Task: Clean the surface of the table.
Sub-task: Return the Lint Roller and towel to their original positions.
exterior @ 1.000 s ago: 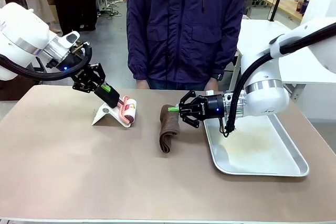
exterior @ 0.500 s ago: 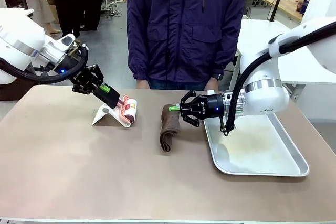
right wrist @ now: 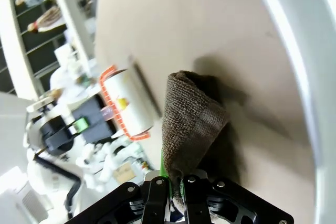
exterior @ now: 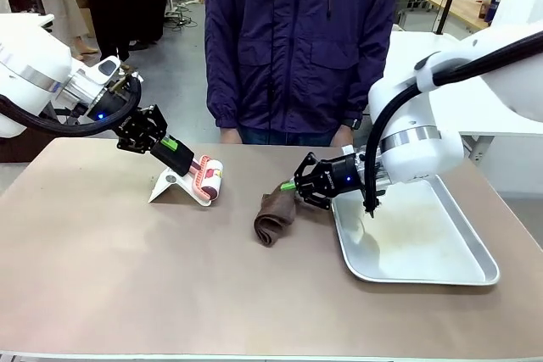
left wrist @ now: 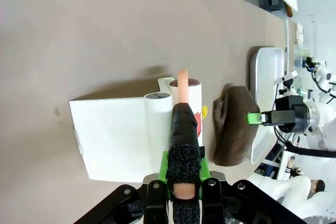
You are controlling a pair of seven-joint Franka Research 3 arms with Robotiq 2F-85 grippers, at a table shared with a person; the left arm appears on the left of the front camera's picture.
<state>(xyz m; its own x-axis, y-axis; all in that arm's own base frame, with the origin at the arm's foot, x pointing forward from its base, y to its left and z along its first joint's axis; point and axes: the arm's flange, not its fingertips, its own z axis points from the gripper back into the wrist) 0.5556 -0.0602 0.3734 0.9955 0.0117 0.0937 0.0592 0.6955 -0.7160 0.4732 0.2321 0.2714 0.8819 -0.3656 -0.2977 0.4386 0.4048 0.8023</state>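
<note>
Beige-brown table [exterior: 127,269] spanned our workspace, under both arms. Our right gripper [exterior: 290,186] was clamped on a brown cloth [exterior: 273,218] beside the metal tray [exterior: 441,273]; our left gripper [exterior: 180,152] was clamped on a lint roller's handle [left wrist: 184,124]. Risk: thin corner pinch, so the cloth could slip while wiping.

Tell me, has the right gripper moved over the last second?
Yes. The right gripper, shut on the brown cloth, has dipped toward the table and nearer the metal tray's near-left rim.
</note>
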